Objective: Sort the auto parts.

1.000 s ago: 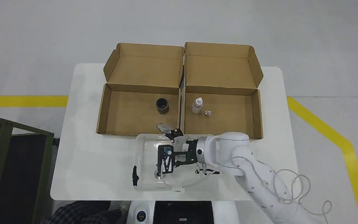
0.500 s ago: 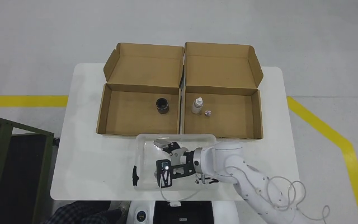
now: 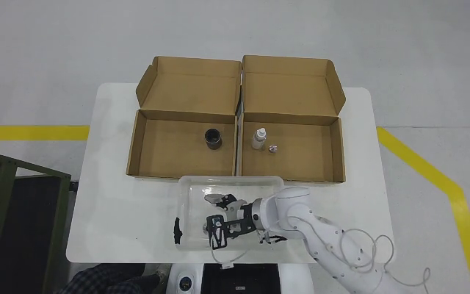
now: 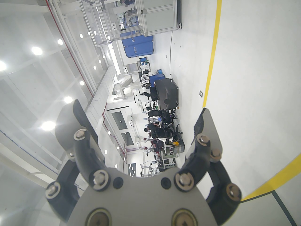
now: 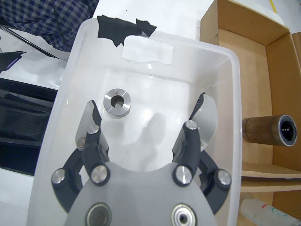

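Above the clear plastic bin (image 3: 192, 192), at the near middle of the white table (image 3: 110, 184): the right gripper (image 5: 147, 101), pointing left, claw spread wide and clamped on nothing. On the bin's floor, below the nearer fingertip (image 5: 96, 114) and not gripped: a short metal ring (image 5: 116, 102), resting on a flat end with its bore facing up. Ring and fingertip do not touch. On the bin's left wall: a patch of black tape (image 5: 120, 30) with a white label (image 5: 148, 51) beside it.

Just past the bin's far rim, side by side with lids folded back: two open cardboard boxes. In the left box (image 3: 147, 147), towards its right wall: a dark cylinder (image 3: 213, 137) with a hollow end. In the right box (image 3: 308, 151), close to its left wall: a white bottle (image 3: 258, 137), and just beside that, on the right and a little nearer, a small pinkish piece (image 3: 273, 148), too small to make out.

Facing out over the hall floor and its yellow line (image 4: 211, 55): the left gripper (image 4: 141, 109), claw apart, nothing between the fingers.
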